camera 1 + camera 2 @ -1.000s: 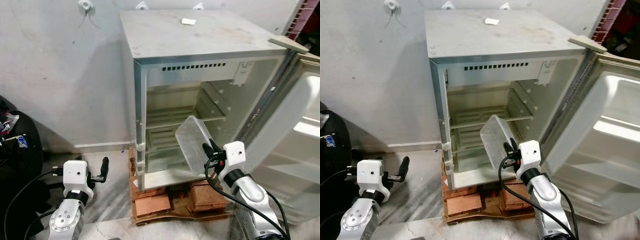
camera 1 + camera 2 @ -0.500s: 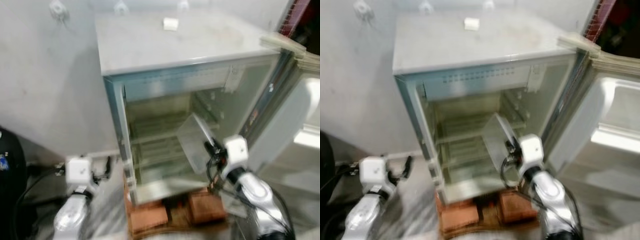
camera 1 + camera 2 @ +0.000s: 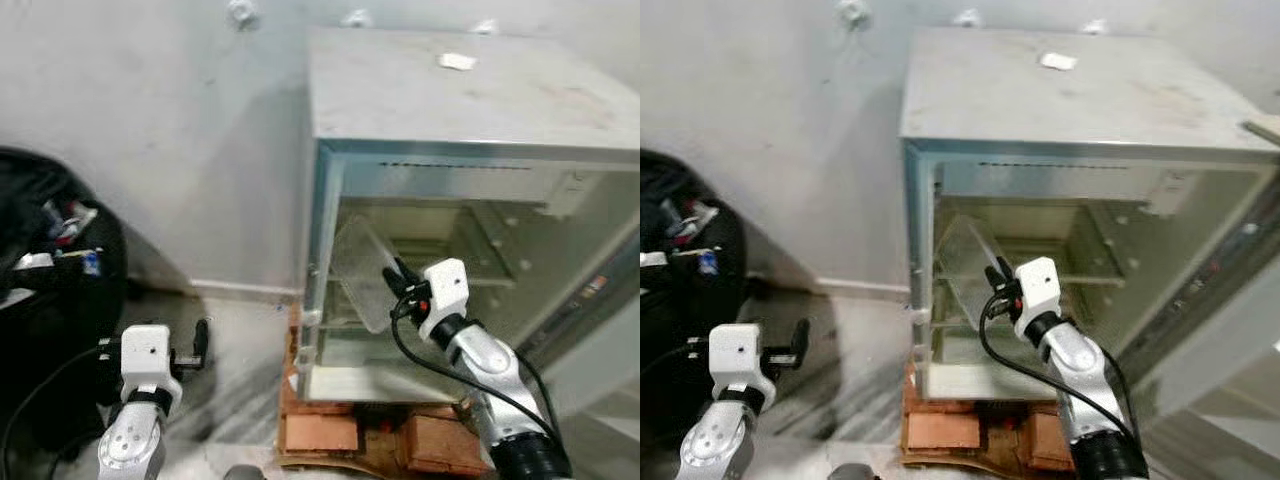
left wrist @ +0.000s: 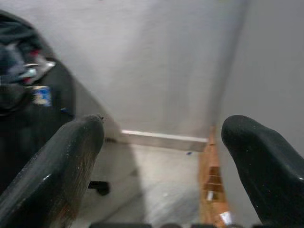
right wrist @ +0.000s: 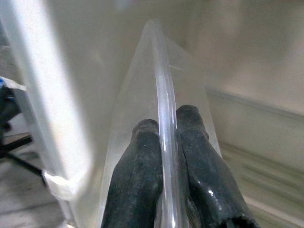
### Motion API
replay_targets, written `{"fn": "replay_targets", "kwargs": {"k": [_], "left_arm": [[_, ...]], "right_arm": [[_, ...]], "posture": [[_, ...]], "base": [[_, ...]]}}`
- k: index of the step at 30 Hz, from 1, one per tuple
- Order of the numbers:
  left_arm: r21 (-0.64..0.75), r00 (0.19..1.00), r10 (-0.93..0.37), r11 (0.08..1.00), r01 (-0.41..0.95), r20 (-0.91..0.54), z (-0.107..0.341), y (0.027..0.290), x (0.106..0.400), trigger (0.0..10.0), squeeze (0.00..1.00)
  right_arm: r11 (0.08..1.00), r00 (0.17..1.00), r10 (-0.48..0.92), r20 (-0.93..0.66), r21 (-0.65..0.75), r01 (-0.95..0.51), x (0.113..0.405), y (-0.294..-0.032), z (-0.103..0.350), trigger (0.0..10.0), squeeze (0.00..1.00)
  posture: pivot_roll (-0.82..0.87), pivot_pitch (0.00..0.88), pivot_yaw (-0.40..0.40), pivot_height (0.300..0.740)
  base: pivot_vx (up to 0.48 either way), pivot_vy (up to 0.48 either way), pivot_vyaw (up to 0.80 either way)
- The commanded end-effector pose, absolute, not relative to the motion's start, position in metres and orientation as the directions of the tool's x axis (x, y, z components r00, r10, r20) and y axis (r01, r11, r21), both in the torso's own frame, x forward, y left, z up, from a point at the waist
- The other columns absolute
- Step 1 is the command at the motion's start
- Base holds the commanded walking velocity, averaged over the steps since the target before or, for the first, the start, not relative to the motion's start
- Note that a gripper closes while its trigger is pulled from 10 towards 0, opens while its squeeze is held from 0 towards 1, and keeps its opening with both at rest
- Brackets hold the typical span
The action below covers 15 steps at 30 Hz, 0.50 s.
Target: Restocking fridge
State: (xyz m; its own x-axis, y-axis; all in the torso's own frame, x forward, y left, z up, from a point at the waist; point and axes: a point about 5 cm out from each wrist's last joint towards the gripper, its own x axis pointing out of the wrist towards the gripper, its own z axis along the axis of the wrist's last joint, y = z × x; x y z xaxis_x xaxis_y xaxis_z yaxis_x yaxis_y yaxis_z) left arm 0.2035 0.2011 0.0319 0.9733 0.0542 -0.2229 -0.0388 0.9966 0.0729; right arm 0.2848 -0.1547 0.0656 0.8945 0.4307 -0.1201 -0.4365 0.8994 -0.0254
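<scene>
Holding a clear plastic container (image 3: 360, 272) in the right hand (image 3: 394, 282), fingers pinching one rim edge-on; wrist view showing both black fingers (image 5: 134, 171) pressed tight against the thin clear wall, no gap between pad and plastic. Container standing tilted, long axis running from the hand up toward 11 o'clock, open side facing the fridge (image 3: 470, 130) interior.

Sitting right at the fridge mouth, just inside the left door frame (image 3: 317, 260), at about shelf height. Container extending ahead of the hand, so leading into the cavity first. Wire shelf (image 3: 480, 272) lying beyond at roughly 2 o'clock from the hand, apart from the container.

Judging the next move as turning on clearance between the container's upper corner and the left frame: looking close, touching or not unclear.

Left hand (image 3: 198, 343) hanging low near the floor at 8 o'clock of the fridge, fingers (image 4: 61, 166) spread wide, gripping nothing, well apart from the container. Right arm clearly nearer.
</scene>
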Motion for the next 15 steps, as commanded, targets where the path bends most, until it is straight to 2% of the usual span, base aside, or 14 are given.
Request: {"fn": "replay_targets", "kwargs": {"k": [1,2,11,15], "left_arm": [[0.072,0.975,0.04,0.997,-0.024,-0.22,0.031,0.196,0.204,10.0,0.0],[0.073,0.974,0.04,0.997,-0.025,-0.221,0.031,0.196,0.203,10.0,0.0],[0.073,0.974,0.042,0.997,-0.026,-0.223,0.034,0.192,0.203,10.0,0.0],[0.071,0.973,0.039,0.997,-0.024,-0.229,0.034,0.189,0.202,10.0,0.0]], "right_arm": [[0.9,0.896,0.427,-0.126,-0.038,-0.434,0.289,-0.156,0.066,10.0,0.0],[0.9,0.896,0.425,-0.13,-0.041,-0.433,0.291,-0.156,0.065,10.0,0.0],[0.959,0.938,0.276,-0.208,-0.014,-0.285,0.309,-0.164,0.057,10.0,0.0],[0.965,0.944,0.26,-0.203,0.012,-0.263,0.32,-0.16,0.061,10.0,0.0]], "posture": [[0.05,0.0,-0.053,0.74],[0.05,0.0,-0.053,0.74],[0.07,0.0,-0.063,0.74],[0.07,0.0,-0.063,0.74]], "base": [[0.0,0.0,0.65],[0.0,0.0,0.65],[0.0,0.0,0.0],[0.0,0.0,0.0]]}}
